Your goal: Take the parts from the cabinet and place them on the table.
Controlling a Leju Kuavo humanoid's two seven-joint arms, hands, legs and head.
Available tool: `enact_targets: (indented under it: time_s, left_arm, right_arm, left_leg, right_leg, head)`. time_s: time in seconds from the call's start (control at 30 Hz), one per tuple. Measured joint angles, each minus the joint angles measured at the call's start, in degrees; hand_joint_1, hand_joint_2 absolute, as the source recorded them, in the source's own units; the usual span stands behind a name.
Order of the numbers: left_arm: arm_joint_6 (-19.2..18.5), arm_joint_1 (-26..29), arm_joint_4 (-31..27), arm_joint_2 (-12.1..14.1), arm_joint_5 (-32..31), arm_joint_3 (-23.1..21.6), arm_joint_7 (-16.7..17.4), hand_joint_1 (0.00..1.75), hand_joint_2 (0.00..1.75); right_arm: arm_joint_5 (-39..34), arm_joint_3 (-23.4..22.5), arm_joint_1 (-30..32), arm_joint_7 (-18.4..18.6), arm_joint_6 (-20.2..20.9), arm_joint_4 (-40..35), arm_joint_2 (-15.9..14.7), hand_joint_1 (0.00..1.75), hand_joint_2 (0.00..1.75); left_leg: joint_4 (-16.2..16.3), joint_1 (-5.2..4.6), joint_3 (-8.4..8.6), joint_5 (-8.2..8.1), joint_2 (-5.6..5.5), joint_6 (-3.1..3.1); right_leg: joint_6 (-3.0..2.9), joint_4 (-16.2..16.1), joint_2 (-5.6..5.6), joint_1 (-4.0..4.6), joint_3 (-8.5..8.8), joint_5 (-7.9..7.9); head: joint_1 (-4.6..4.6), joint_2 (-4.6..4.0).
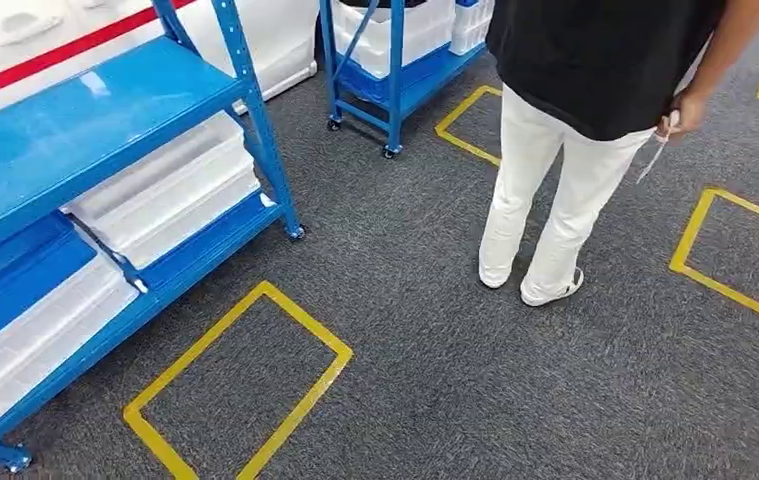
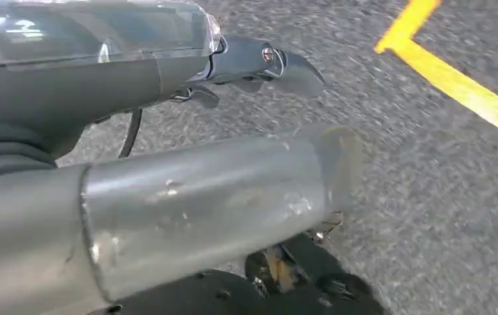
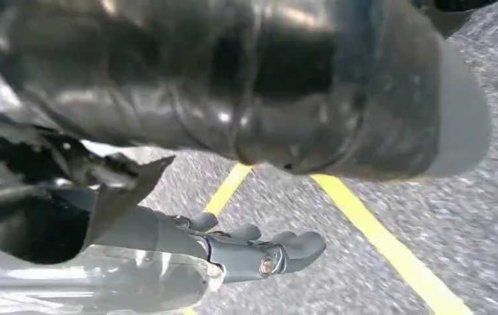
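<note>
Both the left hand (image 2: 167, 197) and the right hand (image 3: 246, 98) hang over carpet, fingers loosely extended and holding nothing. White bins (image 1: 170, 195) sit on the blue rack (image 1: 85, 130); judged, no part is taken yet.

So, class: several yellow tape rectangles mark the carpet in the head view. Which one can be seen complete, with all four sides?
The yellow rectangle beside the near blue rack. All four sides show; the person or the picture's edge cuts off the others.

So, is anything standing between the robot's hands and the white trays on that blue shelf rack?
Nothing visible does. The left hand and right hand hang over carpet; before the blue rack with its white trays lies just a taped yellow rectangle. The person stands off to the right.
</note>
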Motion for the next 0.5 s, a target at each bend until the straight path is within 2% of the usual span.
enact_targets:
  time_s: [0.03,0.07,0.13,0.17,0.2,0.23,0.27,0.3,0.33,0.37,0.4,0.43,0.47,0.5]
  left_arm:
    - [0.0,-0.11,-0.07,0.04,-0.02,0.0,0.04,0.0,0.0]
    - [-0.02,-0.22,-0.07,0.04,0.0,-0.04,0.04,0.0,0.0]
    - [-0.04,0.07,-0.09,0.04,-0.02,-0.02,0.15,0.0,0.0]
    - [-0.04,0.19,-0.09,0.07,0.0,-0.02,0.17,0.0,0.0]
    - [-0.07,0.24,-0.09,-0.11,-0.02,-0.02,0.2,0.0,0.0]
    - [-0.07,0.13,-0.09,-0.2,0.0,-0.02,0.24,0.0,0.0]
    - [-0.09,-0.05,-0.09,-0.18,-0.02,-0.04,0.24,0.0,0.0]
    - [-0.11,-0.12,-0.09,-0.17,-0.02,-0.04,0.24,0.0,0.0]
    - [-0.11,-0.13,-0.09,-0.17,-0.02,-0.04,0.24,0.0,0.0]
    - [-0.11,-0.05,-0.09,-0.15,-0.02,-0.04,0.24,0.0,0.0]
    - [-0.11,0.05,-0.09,-0.17,-0.02,-0.04,0.24,0.0,0.0]
    - [-0.13,0.08,-0.09,-0.17,-0.02,-0.04,0.26,0.0,0.0]
    - [-0.15,0.06,-0.09,-0.17,-0.02,-0.04,0.26,0.0,0.0]
    - [-0.18,0.03,-0.09,-0.22,-0.02,-0.04,0.26,0.0,0.0]
  right_arm:
    - [-0.02,0.15,0.01,0.02,0.0,-0.07,0.04,0.0,0.0]
    - [-0.09,0.24,0.03,0.04,0.0,-0.24,0.04,0.0,0.0]
    - [-0.17,0.64,-0.04,0.07,0.07,-0.48,0.04,0.0,0.0]
    - [-0.17,0.85,-0.16,0.07,0.07,-0.65,0.04,0.0,0.0]
    - [-0.2,0.94,-0.01,0.07,0.04,-0.92,0.0,0.0,0.0]
    - [-0.2,0.96,0.08,0.07,0.07,-0.94,-0.02,0.0,0.0]
    - [-0.2,0.96,0.16,0.07,0.05,-0.96,-0.02,0.0,0.0]
    - [-0.2,0.96,0.26,0.09,0.04,-1.0,-0.04,0.0,0.0]
    - [-0.2,0.96,0.39,0.11,0.02,-1.07,-0.09,0.0,0.0]
    - [-0.2,0.96,0.43,0.13,0.04,-1.09,-0.09,0.0,0.0]
    - [-0.24,0.96,0.51,0.17,0.02,-1.09,-0.09,0.0,0.0]
    - [-0.39,0.98,0.55,0.24,0.04,-1.11,-0.09,0.0,0.0]
    - [-0.66,1.05,0.63,0.33,0.04,-1.18,-0.09,0.0,0.0]
    - [-0.92,1.16,0.74,0.48,0.07,-1.31,-0.09,0.0,0.0]
  left_leg:
    - [-1.24,-0.48,0.47,-0.78,1.65,0.51]
    - [-1.51,-0.61,0.3,-0.4,0.78,0.64]
    - [-1.53,-0.78,0.09,-0.33,-0.16,0.84]
    - [-2.27,-0.62,0.24,0.11,-0.84,1.35]
    - [-3.02,0.05,1.05,0.85,-1.4,1.5]
    - [-3.33,0.18,0.9,1.19,-1.88,2.03]
    - [-3.32,0.19,0.55,1.4,-2.5,2.17]
    - [-3.3,0.19,0.36,1.48,-3.05,2.21]
    - [-3.28,0.19,0.21,1.54,-3.72,2.18]
    - [-3.18,0.19,0.14,1.62,-4.51,2.07]
    - [-3.09,0.25,0.16,1.62,-5.31,2.01]
    - [-2.89,0.35,0.18,1.57,-6.25,1.88]
    - [-2.59,0.48,0.17,1.45,-7.06,1.65]
    - [-2.17,0.65,0.11,1.21,-7.9,1.27]
  right_leg:
    - [0.31,0.11,-0.62,0.29,0.02,-0.19]
    - [0.75,0.13,-0.8,0.12,-0.01,-0.22]
    - [1.2,-0.1,-1.76,-0.08,0.39,-0.1]
    - [1.57,-0.25,-2.32,0.09,0.71,-0.08]
    - [1.98,0.41,-0.89,-0.21,0.74,-0.75]
    - [2.22,2.55,2.34,-0.27,-0.32,-2.67]
    - [2.41,6.69,4.38,-0.51,-2.28,-5.2]
    - [2.62,11.01,5.1,-0.72,-4.3,-7.27]
    - [2.85,15.08,5.31,-0.88,-6.31,-8.73]
    - [3.02,17.52,5.33,-1.03,-7.56,-9.0]
    - [3.19,16.75,5.33,-1.23,-7.4,-7.51]
    - [3.33,13.31,5.42,-1.46,-5.9,-4.81]
    - [3.45,8.49,5.71,-1.67,-3.68,-1.98]
    - [3.58,2.86,6.87,-2.01,-1.08,0.79]
  head:
    - [0.07,0.0]
    - [0.02,0.0]
    - [0.02,0.0]
    - [0.02,0.0]
    - [0.04,0.0]
    - [0.04,0.0]
    - [0.04,0.0]
    - [0.02,0.0]
    - [0.04,0.0]
    - [0.04,0.0]
    - [0.04,0.0]
    - [0.04,0.0]
    - [0.04,0.0]
    - [0.04,0.0]
